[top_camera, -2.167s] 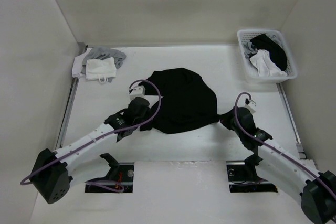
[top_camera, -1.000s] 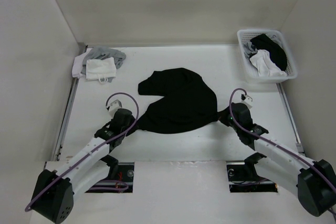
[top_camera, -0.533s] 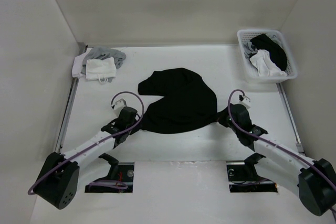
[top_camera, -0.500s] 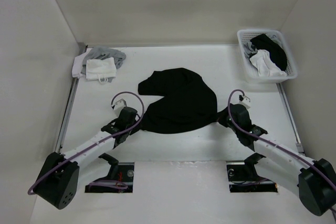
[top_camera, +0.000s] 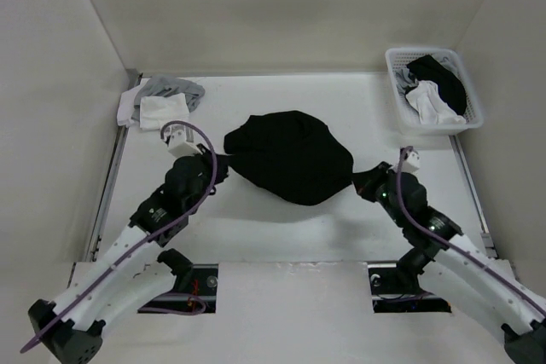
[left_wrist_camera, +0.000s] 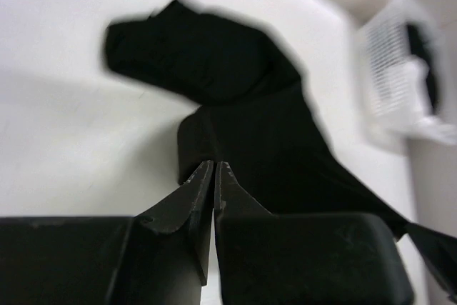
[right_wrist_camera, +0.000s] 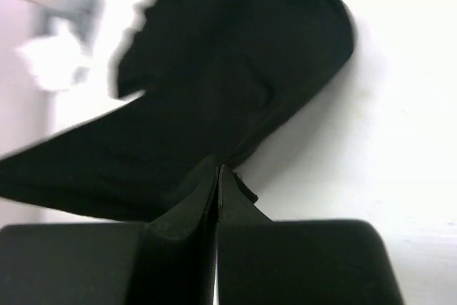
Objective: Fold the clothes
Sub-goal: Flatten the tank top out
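From above, the left gripper (top_camera: 213, 164) has just snapped shut on the black shirt (top_camera: 290, 155) and lifted, so it hangs bunched mid-table between that and the right gripper (top_camera: 365, 185). Left wrist view: tips pinched together, fabric right at them. Right wrist view: jaws clamped on the opposite edge, so both ends look ready for spreading out.

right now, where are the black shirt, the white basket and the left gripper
black shirt (top_camera: 290, 155), top view, middle of the fabric
white basket (top_camera: 444, 128), top view, its near wall
left gripper (left_wrist_camera: 215, 165), left wrist view, between its shut fingertips
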`<state>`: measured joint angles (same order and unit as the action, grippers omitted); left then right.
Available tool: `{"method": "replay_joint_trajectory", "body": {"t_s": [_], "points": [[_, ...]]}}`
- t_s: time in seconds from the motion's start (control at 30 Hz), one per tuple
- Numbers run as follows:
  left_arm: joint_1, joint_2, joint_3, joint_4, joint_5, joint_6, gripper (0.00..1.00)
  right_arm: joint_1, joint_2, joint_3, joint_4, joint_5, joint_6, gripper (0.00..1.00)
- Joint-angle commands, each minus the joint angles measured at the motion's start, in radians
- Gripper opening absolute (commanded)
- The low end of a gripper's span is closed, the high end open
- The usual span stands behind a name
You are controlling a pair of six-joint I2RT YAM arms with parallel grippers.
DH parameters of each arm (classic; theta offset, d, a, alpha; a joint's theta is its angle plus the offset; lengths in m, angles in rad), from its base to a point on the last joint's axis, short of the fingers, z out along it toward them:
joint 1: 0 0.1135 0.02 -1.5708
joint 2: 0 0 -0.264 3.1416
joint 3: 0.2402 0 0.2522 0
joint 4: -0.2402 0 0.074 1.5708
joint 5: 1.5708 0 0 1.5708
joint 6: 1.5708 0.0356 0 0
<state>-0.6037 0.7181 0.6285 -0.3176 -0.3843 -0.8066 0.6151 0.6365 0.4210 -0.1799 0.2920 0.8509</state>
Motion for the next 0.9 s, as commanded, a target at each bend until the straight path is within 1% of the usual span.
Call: {"method": "replay_joint_trajectory", "body": {"t_s": [0.0, 0.1, 0.17, 0.23, 0.3, 0.37, 0.4, 0.43, 0.5, 0.53, 0.57, 0.6, 0.63, 0.67, 0.7, 0.77, 0.83, 0.87], "points": [[-0.078, -0.063, 0.15, 0.0, -0.157, 0.118, 0.0, 0.063, -0.102, 0.172, -0.183, 0.133, -0.049, 0.0], [-0.152, -0.117, 0.246, -0.002, -0.237, 0.174, 0.0, 0.154, -0.178, 0.319, -0.338, 0.222, -0.067, 0.0], [-0.199, -0.161, 0.298, 0.006, -0.283, 0.213, 0.0, 0.24, -0.225, 0.408, -0.413, 0.284, -0.061, 0.0], [-0.247, -0.204, 0.344, 0.002, -0.338, 0.245, 0.0, 0.341, -0.254, 0.504, -0.484, 0.37, -0.052, 0.0], [-0.277, -0.229, 0.373, 0.018, -0.384, 0.288, 0.0, 0.425, -0.255, 0.597, -0.518, 0.453, -0.062, 0.0], [-0.291, -0.232, 0.407, 0.075, -0.428, 0.363, 0.0, 0.511, -0.221, 0.715, -0.517, 0.551, -0.113, 0.0], [-0.285, -0.224, 0.41, 0.131, -0.441, 0.416, 0.0, 0.551, -0.193, 0.763, -0.492, 0.588, -0.151, 0.0], [-0.273, -0.211, 0.405, 0.205, -0.441, 0.463, 0.0, 0.586, -0.161, 0.795, -0.454, 0.619, -0.195, 0.0], [-0.252, -0.145, 0.384, 0.361, -0.423, 0.555, 0.0, 0.626, -0.086, 0.815, -0.335, 0.688, -0.336, 0.0], [-0.238, -0.091, 0.37, 0.429, -0.416, 0.578, 0.0, 0.608, -0.03, 0.814, -0.244, 0.712, -0.428, 0.0], [-0.221, -0.024, 0.361, 0.478, -0.406, 0.586, 0.0, 0.558, 0.03, 0.812, -0.151, 0.696, -0.519, 0.0], [-0.197, 0.047, 0.353, 0.511, -0.389, 0.584, 0.0, 0.486, 0.087, 0.814, -0.083, 0.632, -0.573, 0.0], [-0.16, 0.111, 0.346, 0.531, -0.372, 0.564, 0.0, 0.429, 0.127, 0.812, -0.046, 0.551, -0.578, 0.0], [-0.118, 0.174, 0.34, 0.535, -0.342, 0.52, 0.0, 0.344, 0.184, 0.814, -0.032, 0.423, -0.549, 0.0], [-0.068, 0.232, 0.335, 0.535, -0.291, 0.464, 0.0, 0.23, 0.245, 0.823, -0.03, 0.298, -0.497, 0.0], [0.076, 0.355, 0.344, 0.531, -0.162, 0.336, 0.0, -0.004, 0.371, 0.841, -0.012, 0.062, -0.397, 0.0], [0.208, 0.482, 0.42, 0.509, -0.017, 0.23, 0.0, -0.164, 0.501, 0.872, 0.054, -0.109, -0.33, 0.0], [0.259, 0.541, 0.48, 0.496, 0.04, 0.193, 0.0, -0.22, 0.569, 0.91, 0.072, -0.167, -0.308, 0.0]]}}
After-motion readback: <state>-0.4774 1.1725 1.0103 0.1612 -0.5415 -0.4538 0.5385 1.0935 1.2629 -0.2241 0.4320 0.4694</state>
